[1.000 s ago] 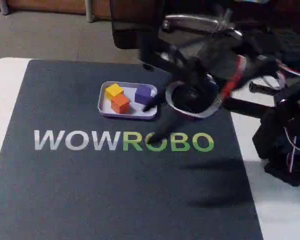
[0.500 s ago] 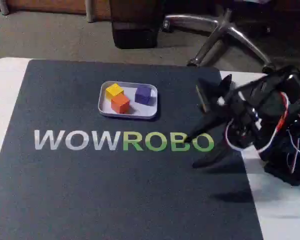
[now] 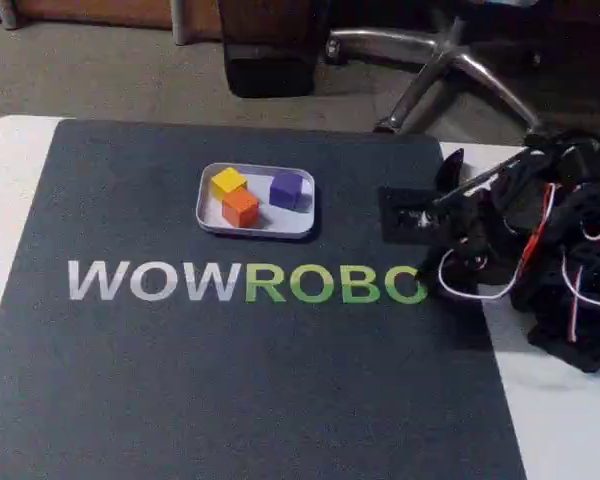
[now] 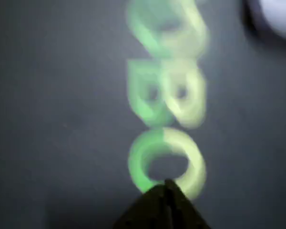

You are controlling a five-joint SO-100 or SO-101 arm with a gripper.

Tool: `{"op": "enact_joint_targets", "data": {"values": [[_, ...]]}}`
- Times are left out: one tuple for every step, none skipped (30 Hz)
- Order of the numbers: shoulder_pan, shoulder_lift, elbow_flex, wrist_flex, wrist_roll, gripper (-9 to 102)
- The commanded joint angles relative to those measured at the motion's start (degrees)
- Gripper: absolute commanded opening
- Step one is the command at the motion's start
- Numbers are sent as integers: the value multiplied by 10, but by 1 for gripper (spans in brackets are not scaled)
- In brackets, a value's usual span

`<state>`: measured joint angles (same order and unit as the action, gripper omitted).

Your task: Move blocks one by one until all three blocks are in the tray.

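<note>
We count three blocks in the fixed view, one of each colour: the yellow block, the orange block and the purple block. All three sit inside the one tray, which lies on the dark mat above the lettering. The yellow and orange blocks are close together at the tray's left, seemingly touching at a corner, and the purple one stands apart at the right.

The arm is folded low at the right edge of the mat, well away from the tray, with white and red cables looped around it. Nothing lies between it and the tray. In the wrist view we see the hand as a dark point at the bottom edge, its two tips pressed together with nothing between them, just over the last green letter; that picture is blurred.

The mat covers most of the white worktop. Beyond it we see the floor, a dark box-like thing and the metal legs of one chair base.
</note>
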<state>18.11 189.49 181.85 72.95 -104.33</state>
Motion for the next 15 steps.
{"op": "enact_joint_targets", "data": {"values": [[22,0,-3,16,1,-8],[19,0,-3,16,2,-8],[18,0,-3,16,5,-8],[18,0,-3,16,6,-8],[19,0,-3,16,6,-8],[19,0,-3,16,5,-8],[19,0,-3,16,2,-8],[19,0,-3,16,1,-8],[19,0,-3,15,1,-8],[19,0,-3,15,2,-8],[19,0,-3,15,6,-8],[19,0,-3,15,6,-8],[19,0,-3,15,6,-8],[19,0,-3,14,6,-8],[19,0,-3,14,8,-8]]}}
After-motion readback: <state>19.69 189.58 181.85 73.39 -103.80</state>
